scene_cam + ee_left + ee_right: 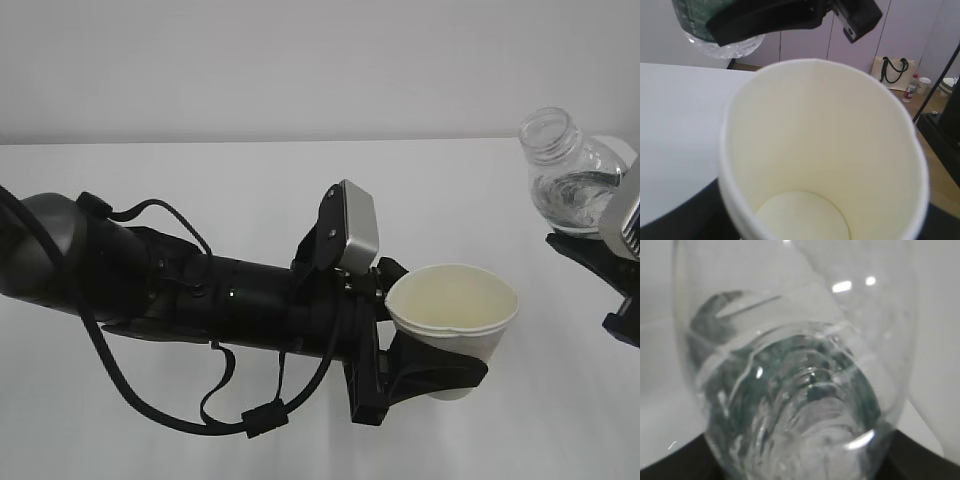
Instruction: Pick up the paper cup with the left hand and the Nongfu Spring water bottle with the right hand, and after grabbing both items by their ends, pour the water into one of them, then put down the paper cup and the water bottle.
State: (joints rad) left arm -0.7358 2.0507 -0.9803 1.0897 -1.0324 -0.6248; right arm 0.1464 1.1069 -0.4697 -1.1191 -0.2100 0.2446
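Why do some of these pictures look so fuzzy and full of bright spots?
Right wrist view: the water bottle fills the frame, too close to focus, with white glints on the plastic. Left wrist view: the paper cup is soft at its near rim, the room behind sharper. Exterior view: even light, faint shadows on the table.

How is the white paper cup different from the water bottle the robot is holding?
The paper cup is white and you cannot see through it; the water bottle is clear. The paper cup has a wide open mouth, while the water bottle has a narrow neck. The paper cup looks empty and dry inside; the water bottle has water in it. The left gripper holds the cup, the right gripper the bottle. Both are open on top and lifted off the table.
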